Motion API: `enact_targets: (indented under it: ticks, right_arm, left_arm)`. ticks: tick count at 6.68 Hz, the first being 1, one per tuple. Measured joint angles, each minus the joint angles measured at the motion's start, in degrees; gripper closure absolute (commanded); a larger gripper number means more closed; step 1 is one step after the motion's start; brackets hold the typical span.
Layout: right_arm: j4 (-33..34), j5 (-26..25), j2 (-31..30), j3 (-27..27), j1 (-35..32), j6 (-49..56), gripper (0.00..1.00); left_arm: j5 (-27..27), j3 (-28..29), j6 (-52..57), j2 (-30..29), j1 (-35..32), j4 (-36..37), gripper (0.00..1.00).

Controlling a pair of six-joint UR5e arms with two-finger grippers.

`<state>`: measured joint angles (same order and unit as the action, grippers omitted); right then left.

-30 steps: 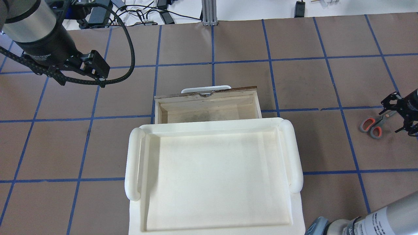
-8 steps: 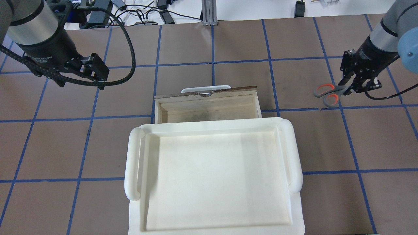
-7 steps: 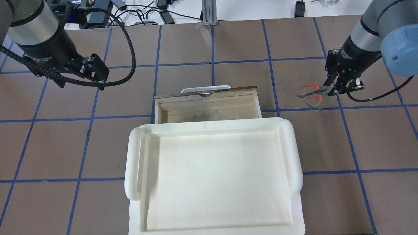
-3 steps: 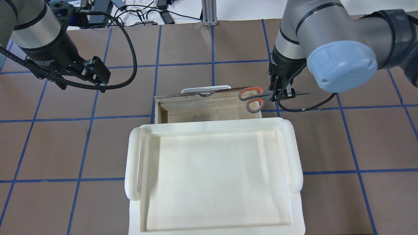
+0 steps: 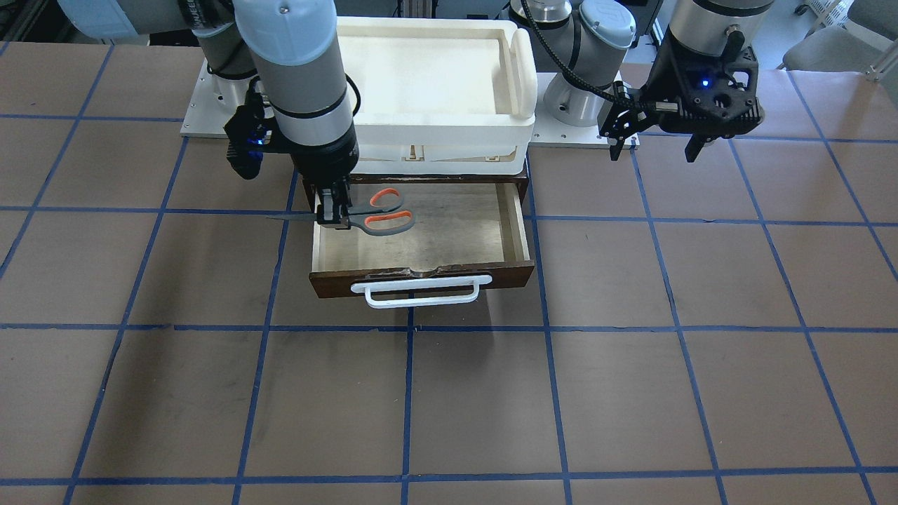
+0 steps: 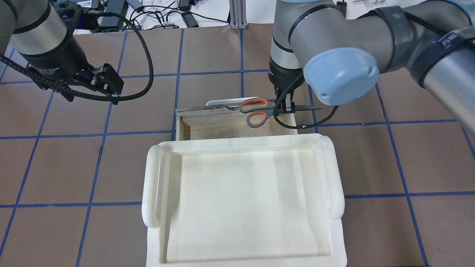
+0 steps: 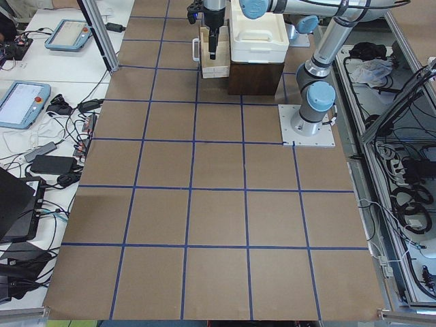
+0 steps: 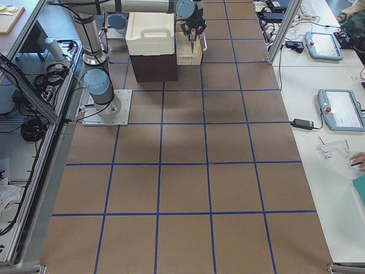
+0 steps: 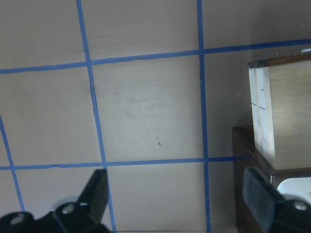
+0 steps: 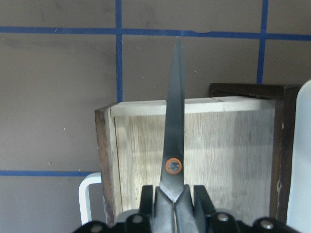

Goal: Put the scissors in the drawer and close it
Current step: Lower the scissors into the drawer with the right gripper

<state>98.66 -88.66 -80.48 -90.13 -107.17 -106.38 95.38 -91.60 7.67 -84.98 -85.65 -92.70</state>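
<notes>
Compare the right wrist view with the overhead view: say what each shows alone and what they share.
Right wrist only: the orange pivot of the scissors. Overhead only: their handles, the open left gripper, the white tray. Both: the right gripper shut on the scissors above the open drawer, blade tip past its side wall.

Right gripper (image 6: pixel 282 107) points straight down, clamped on scissors (image 6: pixel 269 108). Left gripper (image 5: pixel 651 149) hovers well apart, fingers spread wide.
</notes>
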Motion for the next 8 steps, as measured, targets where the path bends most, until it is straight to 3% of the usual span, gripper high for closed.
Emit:
enact_targets:
  ticks: [3,8]
  right_arm:
    - [1.6,0.2,4.4,3.1,-5.1,-5.9,1.0]
    - [3.1,0.3,6.5,2.1,-8.2,-8.0,1.0]
  left_arm:
    - [-0.1,0.3,0.0,-0.2,2.4,0.0,0.0]
    - [-1.0,0.5,-0.4,-0.8,1.9,-0.2,0.0]
